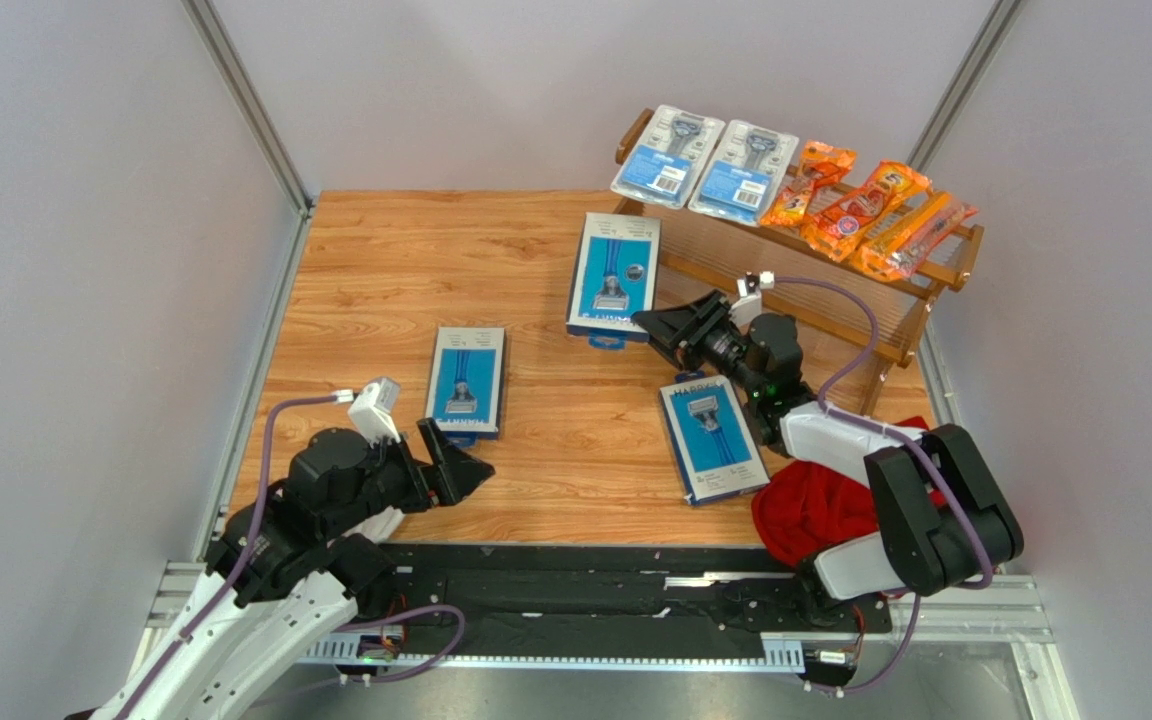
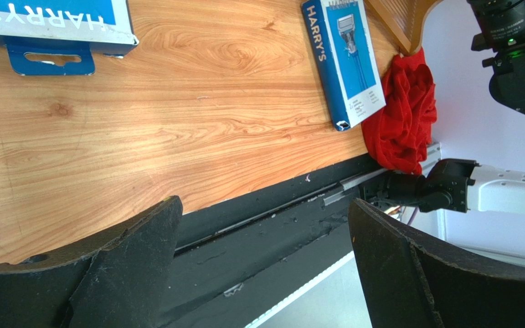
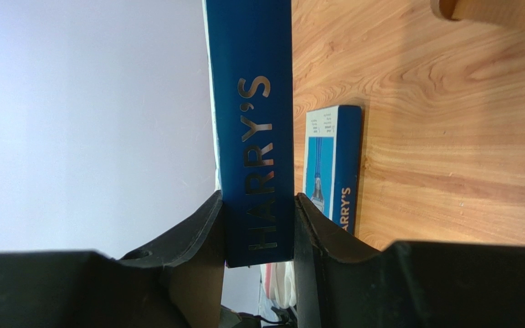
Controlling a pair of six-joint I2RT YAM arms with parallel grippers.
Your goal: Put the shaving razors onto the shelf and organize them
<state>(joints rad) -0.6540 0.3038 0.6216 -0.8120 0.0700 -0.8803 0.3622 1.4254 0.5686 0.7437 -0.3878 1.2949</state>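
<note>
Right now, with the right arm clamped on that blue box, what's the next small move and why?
Probably carry the blue box toward the lower tier of the shelf: the right gripper is shut on its edge, and the top tier looks filled by blister packs and orange bags.

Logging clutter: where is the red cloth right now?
In the top view, the red cloth lies at the table's near right edge, just right of the nearest blue razor box and partly hidden by the right arm.

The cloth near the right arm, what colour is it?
The cloth is plain red; the left wrist view shows it best.
</note>
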